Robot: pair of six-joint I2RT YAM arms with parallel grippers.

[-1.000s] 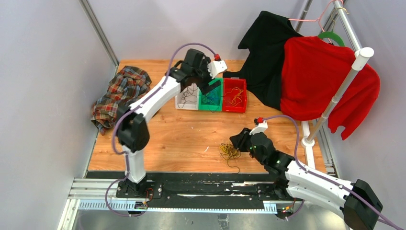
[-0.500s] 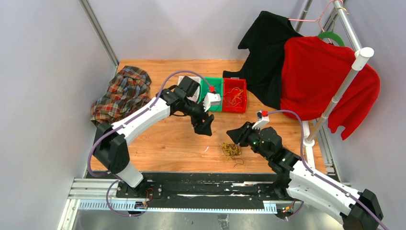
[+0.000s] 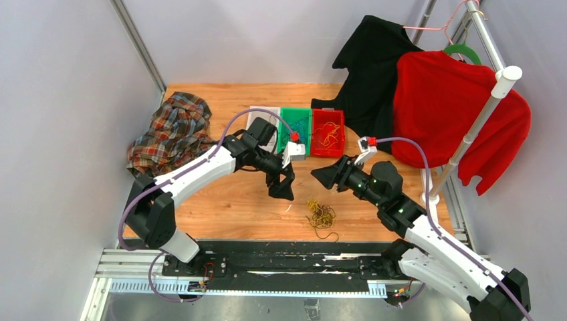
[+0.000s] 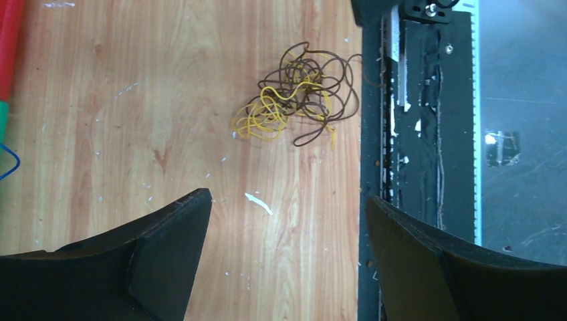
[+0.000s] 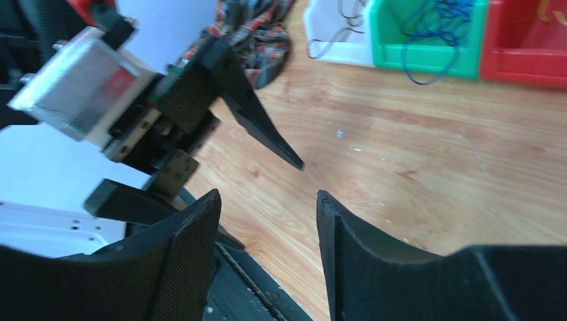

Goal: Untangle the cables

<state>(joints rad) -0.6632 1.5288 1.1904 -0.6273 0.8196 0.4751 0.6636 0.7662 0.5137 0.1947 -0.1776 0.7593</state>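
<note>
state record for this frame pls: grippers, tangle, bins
left gripper: open, empty, above the table, short of the tangle
right gripper: open, empty, raised, pointing toward the left gripper
cable tangle: yellow and dark brown strands knotted together, on the wood by the near edge, untouched
white bin: dark wires
green bin: blue wire, one loop over the front wall
red bin: yellow wires

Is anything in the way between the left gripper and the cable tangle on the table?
Nothing visible blocks it. The left gripper hangs open over bare table, and the yellow-and-brown tangle lies free ahead of it. Only a small white scrap lies between them, flat on the wood.
</note>
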